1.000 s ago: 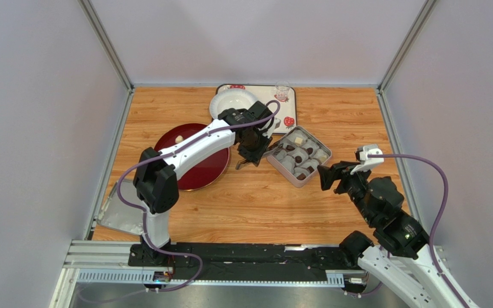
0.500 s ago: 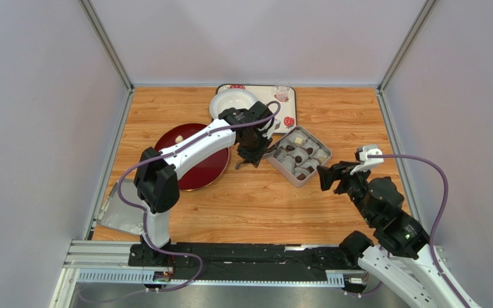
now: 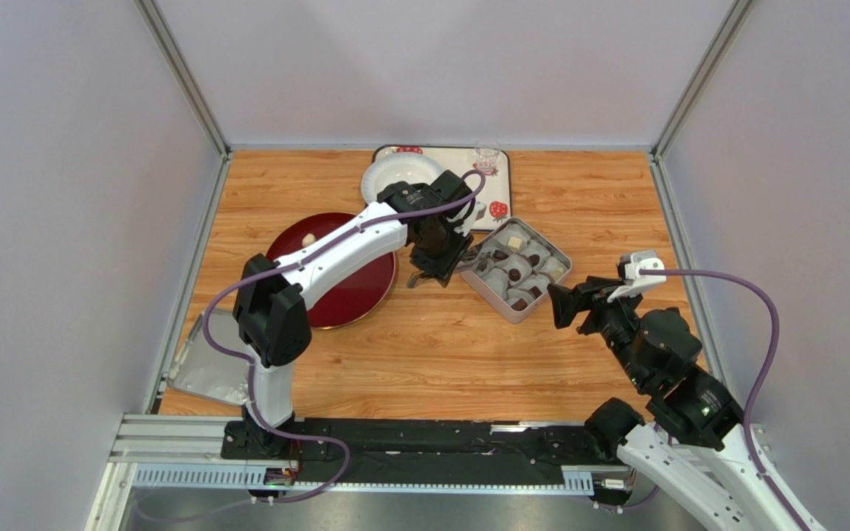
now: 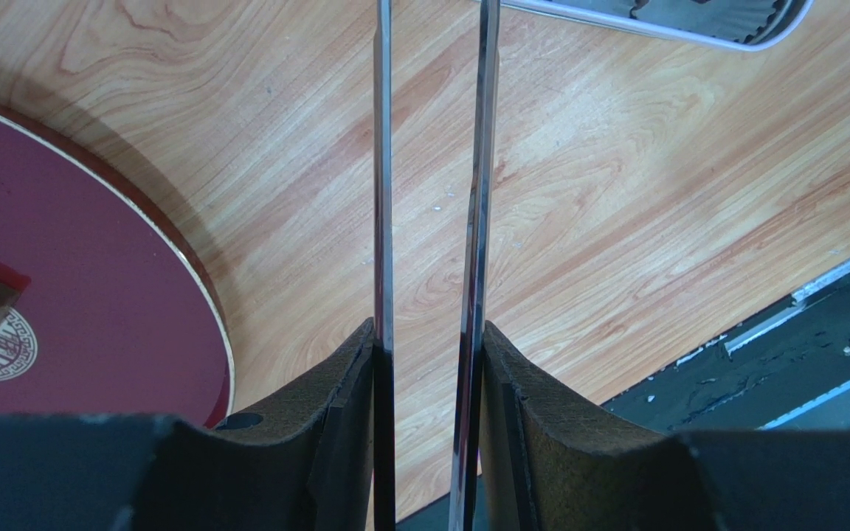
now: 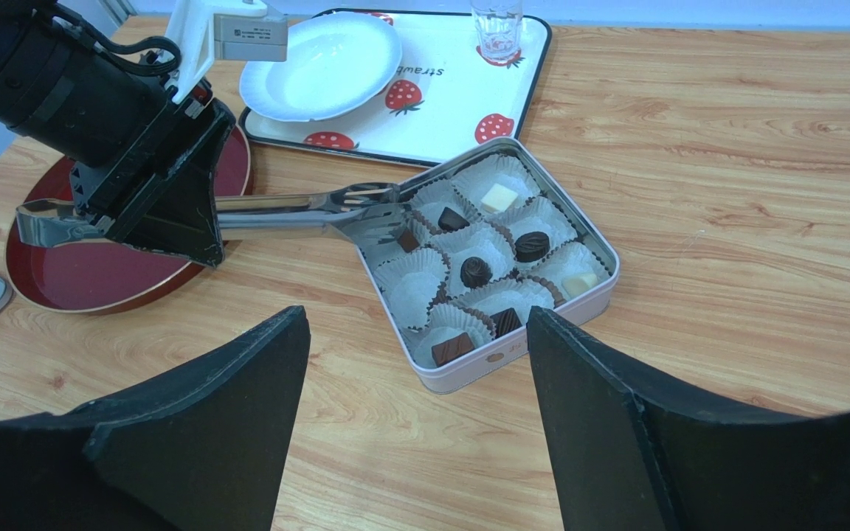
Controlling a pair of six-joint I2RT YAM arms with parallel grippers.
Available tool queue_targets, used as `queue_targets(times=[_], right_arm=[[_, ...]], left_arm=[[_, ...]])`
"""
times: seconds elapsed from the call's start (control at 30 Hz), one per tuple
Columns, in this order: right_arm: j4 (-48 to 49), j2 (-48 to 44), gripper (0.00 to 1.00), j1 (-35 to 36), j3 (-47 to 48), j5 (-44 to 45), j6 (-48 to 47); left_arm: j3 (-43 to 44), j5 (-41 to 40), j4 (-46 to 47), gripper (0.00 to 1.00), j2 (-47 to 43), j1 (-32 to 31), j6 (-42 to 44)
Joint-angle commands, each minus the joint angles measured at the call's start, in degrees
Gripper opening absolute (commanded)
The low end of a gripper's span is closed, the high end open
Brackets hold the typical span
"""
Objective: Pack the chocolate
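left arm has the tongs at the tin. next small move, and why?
Likely ease the left gripper so the tongs spread, then lift them clear. Their tips lie at the corner cup of the tin nearest the red plate, with a brown chocolate right at them, seemingly already in the paper. A cream piece lies on that plate, not yet fetched.

A robotics lab test cell: plain grey panel walls (image 3: pixel 441 66) enclose a wooden table (image 3: pixel 452 354) at 9, 12 and 3 o'clock; an aluminium rail (image 3: pixel 175 448) at 6 o'clock carries the left arm (image 3: pixel 335 246) and right arm (image 3: pixel 673 382).
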Motion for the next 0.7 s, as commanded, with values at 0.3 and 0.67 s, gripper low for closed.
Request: queue_targets(times=[0.3, 0.67], right_arm=[[1.5, 0.2, 0.77, 0.7, 0.5, 1.9, -1.9], [2.4, 10.6, 0.77, 0.3, 0.5, 2.6, -2.4]], left_arm=[[3.8, -3.6, 3.2, 0.41, -5.7, -0.3, -3.2], [-14.6, -12.7, 14.3, 0.4, -18.8, 3.4, -7.6]])
